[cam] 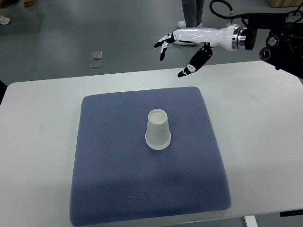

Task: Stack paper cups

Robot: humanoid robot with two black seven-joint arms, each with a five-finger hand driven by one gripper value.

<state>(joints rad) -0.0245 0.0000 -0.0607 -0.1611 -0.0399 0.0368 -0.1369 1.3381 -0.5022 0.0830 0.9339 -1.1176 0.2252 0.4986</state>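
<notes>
One inverted cup stack mid-cushion, right hand beyond.

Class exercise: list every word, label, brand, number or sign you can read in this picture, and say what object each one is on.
None can be read.
Paper cup: plain white, no print visible.
Blue mat: no label.
Right robot hand: no marking legible.
Two small square items on the floor: too small to tell.

Even, bright overhead light; sharp focus, no glare, faint soft shadow darkens blue mat near its front edge.
</notes>
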